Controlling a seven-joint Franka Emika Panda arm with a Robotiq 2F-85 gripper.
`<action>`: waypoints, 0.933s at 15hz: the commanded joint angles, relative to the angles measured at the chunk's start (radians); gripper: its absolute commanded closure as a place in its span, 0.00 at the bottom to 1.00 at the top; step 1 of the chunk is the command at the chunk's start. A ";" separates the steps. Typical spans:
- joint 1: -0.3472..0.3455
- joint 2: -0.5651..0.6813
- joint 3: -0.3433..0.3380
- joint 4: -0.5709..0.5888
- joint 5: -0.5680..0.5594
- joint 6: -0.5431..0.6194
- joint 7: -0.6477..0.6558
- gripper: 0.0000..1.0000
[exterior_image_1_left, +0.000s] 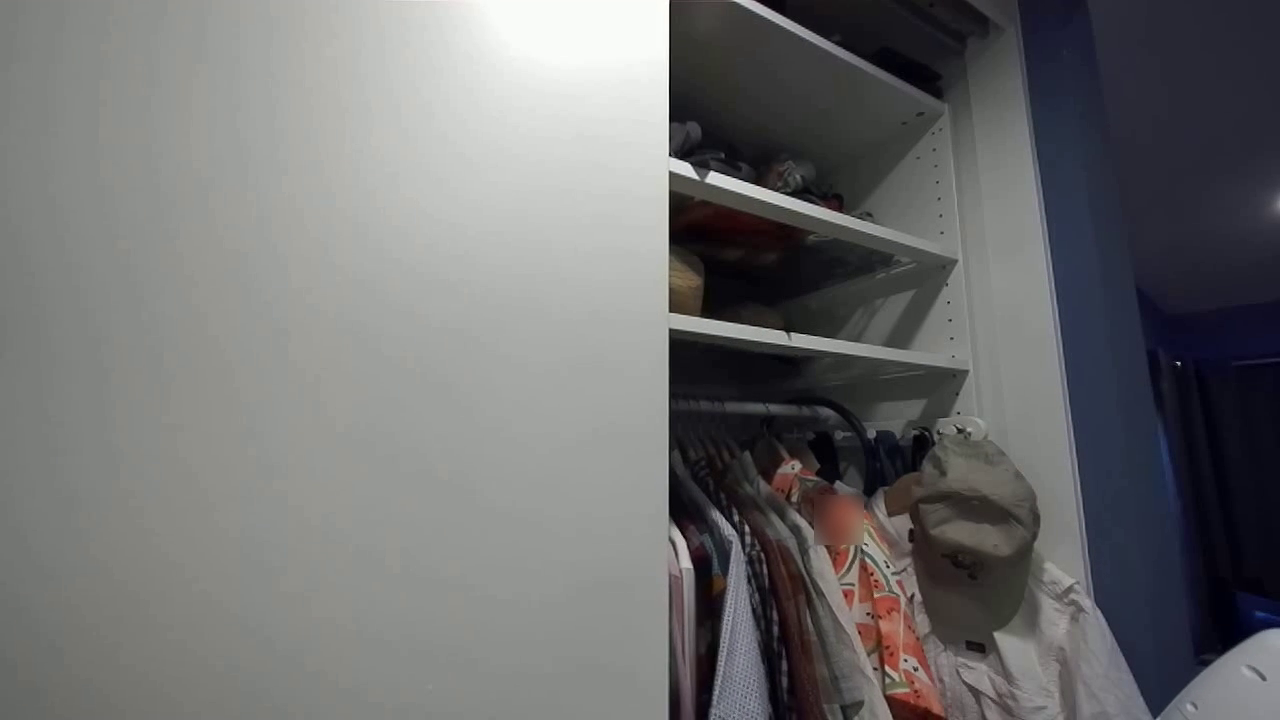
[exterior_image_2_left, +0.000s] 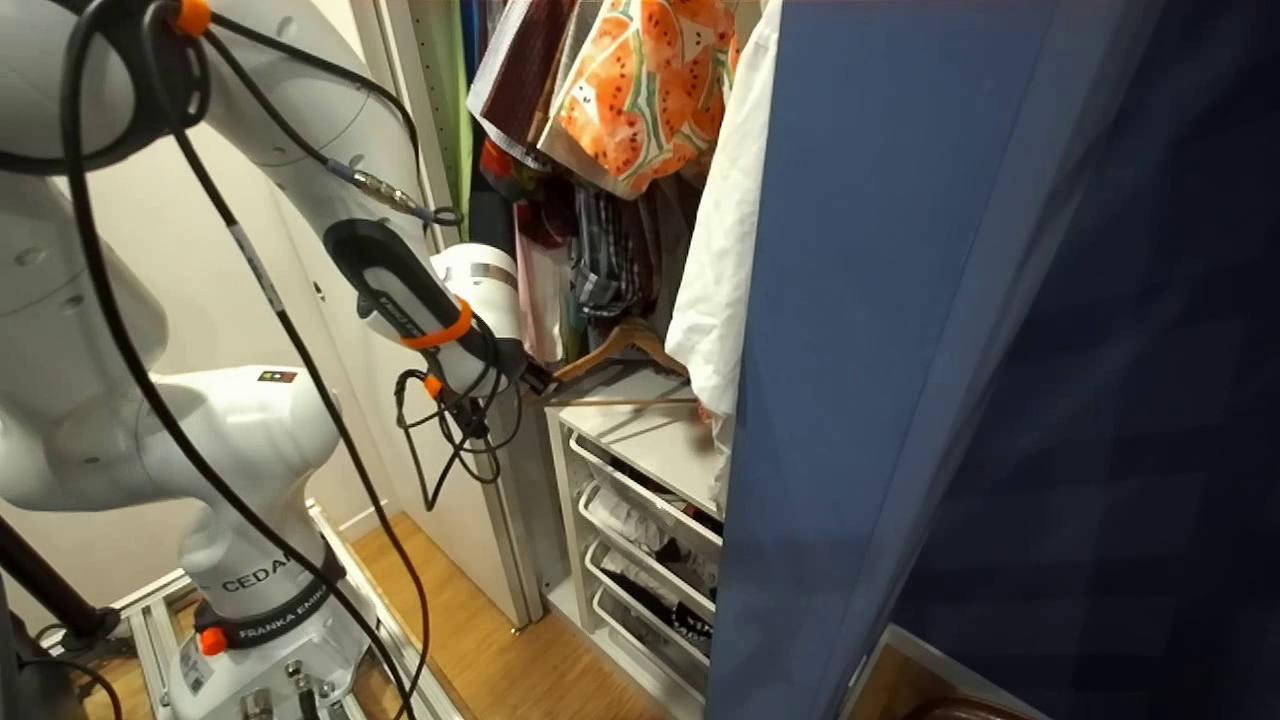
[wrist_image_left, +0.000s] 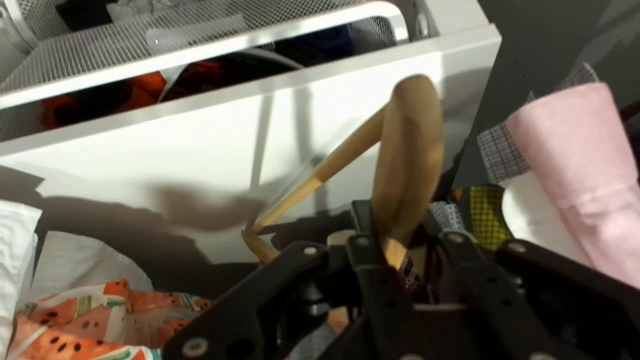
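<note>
My gripper (exterior_image_2_left: 538, 378) is at the closet opening, above the left edge of a white drawer unit's top. In the wrist view, the gripper (wrist_image_left: 395, 220) has its black fingers on either side of one end of a wooden hanger (wrist_image_left: 409, 135) and appears closed on it. The hanger also shows in an exterior view (exterior_image_2_left: 628, 332), tilted out from the fingertips above the white top (exterior_image_2_left: 660, 440), with its thin lower bar visible. Its shadow falls on that top. The hanger carries no garment. The contact between fingers and wood is dark and partly hidden. The gripper is out of view in an exterior view.
Hanging clothes surround the gripper: a watermelon-print shirt (exterior_image_2_left: 650, 90), a white shirt (exterior_image_2_left: 725, 250) and a pink garment (wrist_image_left: 580, 150). Mesh drawers (exterior_image_2_left: 640, 520) sit below. A blue wall (exterior_image_2_left: 860, 300) stands at the right. Shelves (exterior_image_1_left: 820, 215) and a cap (exterior_image_1_left: 975, 530) are higher up.
</note>
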 joint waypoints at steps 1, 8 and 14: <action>0.132 0.000 -0.157 0.000 0.000 0.018 -0.014 0.95; 0.408 0.122 -0.549 0.000 0.008 0.029 0.115 0.95; 0.564 0.002 -0.772 -0.001 0.001 -0.089 0.013 0.95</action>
